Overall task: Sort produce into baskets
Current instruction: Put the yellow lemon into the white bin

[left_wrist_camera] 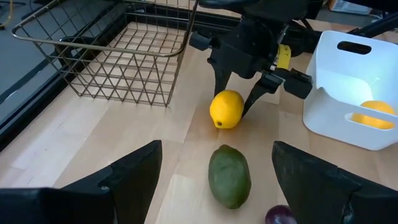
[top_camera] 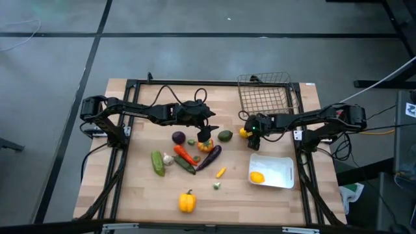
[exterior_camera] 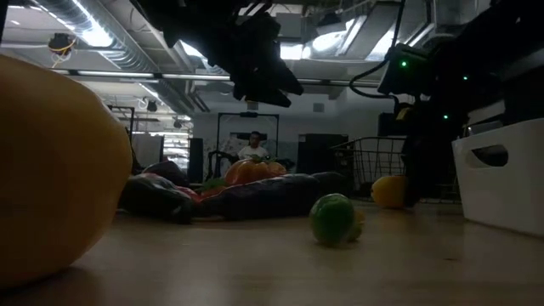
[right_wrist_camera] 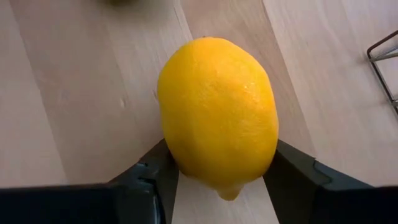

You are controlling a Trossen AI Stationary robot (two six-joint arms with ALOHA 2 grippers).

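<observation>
My right gripper is shut on a yellow lemon that lies on the table in front of the wire-mesh basket. My left gripper is open and empty, above the produce pile in the middle of the table. In its wrist view a green fruit lies on the table ahead, between its fingers. The pile holds a purple eggplant, an orange carrot, a green cucumber and white garlic. The white tray holds one lemon. My right gripper pinches the lemon's two long sides between its two fingers, near one of the lemon's ends. The fingers come slanting down from the table's right side. The lemon rests on the table.
A yellow pepper stands near the front edge, with two small pieces between it and the tray. A dark frame runs round the table. The wire basket stands at the far right; the tray lies at the near right.
</observation>
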